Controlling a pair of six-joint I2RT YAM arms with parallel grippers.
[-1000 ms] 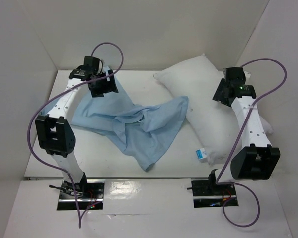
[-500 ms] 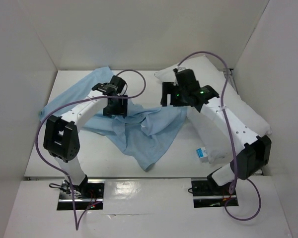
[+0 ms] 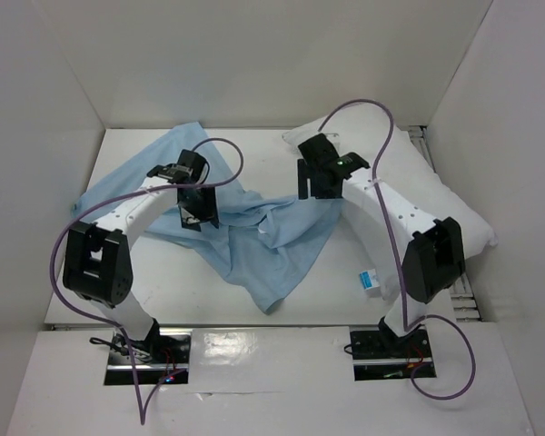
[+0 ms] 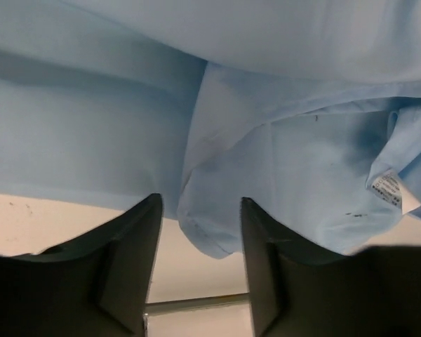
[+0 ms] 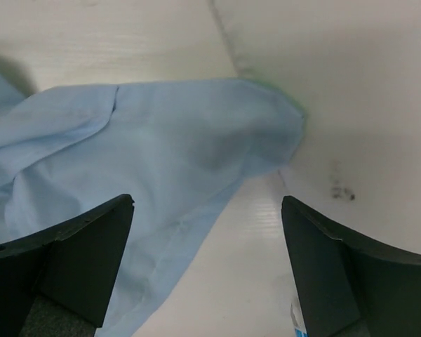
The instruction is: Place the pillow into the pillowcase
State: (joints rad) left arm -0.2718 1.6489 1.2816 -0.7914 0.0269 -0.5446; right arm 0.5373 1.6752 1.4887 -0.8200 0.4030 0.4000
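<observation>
The pale blue pillowcase lies crumpled on the left and middle of the table. One of its corners rests against the left end of the white pillow. The pillow's blue-and-white label shows at its near edge. My left gripper hovers low over the cloth. In the left wrist view it is open, with a hanging fold of the pillowcase at its fingertips. My right gripper stands wide open over that pillowcase corner beside the pillow, holding nothing.
White walls close in the table on the left, back and right. A metal rail runs along the near edge in front of the arm bases. Purple cables loop above both arms.
The right arm has swung in from the outer side toward the middle of the table, and the left gripper has come toward the near edge. The left jaws have narrowed over the cloth and the right jaws have widened.
</observation>
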